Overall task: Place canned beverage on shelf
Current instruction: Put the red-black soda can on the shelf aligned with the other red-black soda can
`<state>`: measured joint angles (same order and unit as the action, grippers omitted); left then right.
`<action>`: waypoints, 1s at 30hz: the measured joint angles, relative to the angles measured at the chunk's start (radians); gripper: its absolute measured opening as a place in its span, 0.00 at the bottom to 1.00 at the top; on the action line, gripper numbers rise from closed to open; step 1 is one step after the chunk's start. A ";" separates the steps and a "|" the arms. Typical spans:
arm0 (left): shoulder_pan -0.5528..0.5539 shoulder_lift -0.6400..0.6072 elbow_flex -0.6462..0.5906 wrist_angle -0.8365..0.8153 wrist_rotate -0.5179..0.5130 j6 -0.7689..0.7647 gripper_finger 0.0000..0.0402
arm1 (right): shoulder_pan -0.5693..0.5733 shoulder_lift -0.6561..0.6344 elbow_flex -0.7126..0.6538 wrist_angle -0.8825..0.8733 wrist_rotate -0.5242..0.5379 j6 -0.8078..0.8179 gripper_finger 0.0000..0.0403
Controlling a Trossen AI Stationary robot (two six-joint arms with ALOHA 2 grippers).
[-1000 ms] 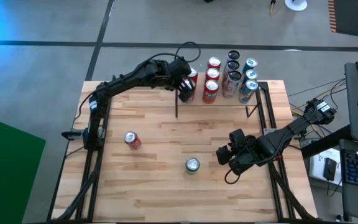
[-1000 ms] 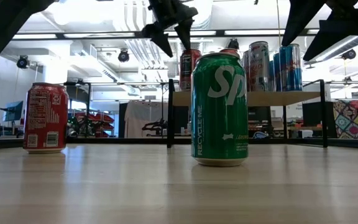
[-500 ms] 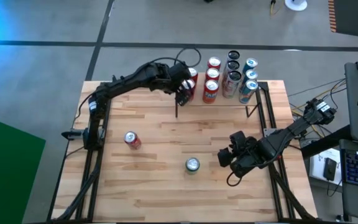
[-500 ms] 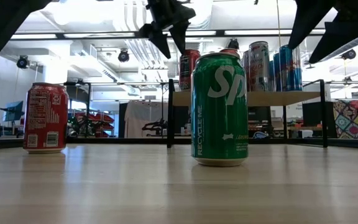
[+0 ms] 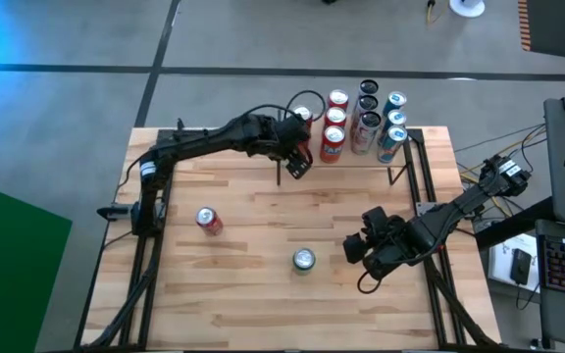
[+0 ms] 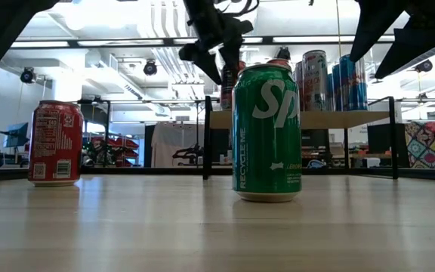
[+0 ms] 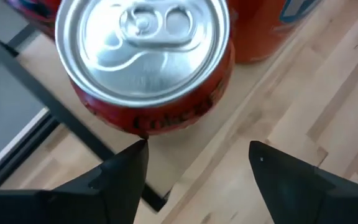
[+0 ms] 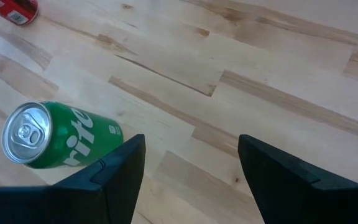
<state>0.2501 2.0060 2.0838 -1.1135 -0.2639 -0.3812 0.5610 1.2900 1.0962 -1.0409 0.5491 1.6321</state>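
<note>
The upright green aluminium can (image 5: 304, 259) stands just beside the right hand (image 8: 188, 163), whose fingers are apart and empty; the left hand (image 5: 297, 165), also apart, is off at the light-wood shelf (image 5: 361, 162).

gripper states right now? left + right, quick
Left gripper: open, empty, at the shelf beside the red cola can.
Right gripper: open, empty, over the table near the green can.

From above, the left arm covers part of the shelf (image 5: 361, 157) corner by its fingers. The red can (image 7: 146, 59) past those fingers shows only half its lettering; neighbouring cans run off frame.
</note>
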 joint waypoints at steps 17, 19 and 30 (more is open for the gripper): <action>0.062 0.000 -0.050 0.122 0.015 -0.040 0.46 | 0.000 0.000 0.000 0.003 -0.007 -0.008 0.61; 0.073 0.000 -0.050 0.122 0.016 -0.039 0.45 | 0.000 0.000 0.000 0.003 -0.007 -0.008 0.61; 0.118 -0.003 -0.050 0.084 0.008 -0.021 0.44 | 0.000 0.000 0.000 0.003 -0.007 -0.003 0.61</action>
<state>0.3678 2.0030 2.0335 -1.0296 -0.2558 -0.4026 0.5606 1.2900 1.0962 -1.0382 0.5419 1.6294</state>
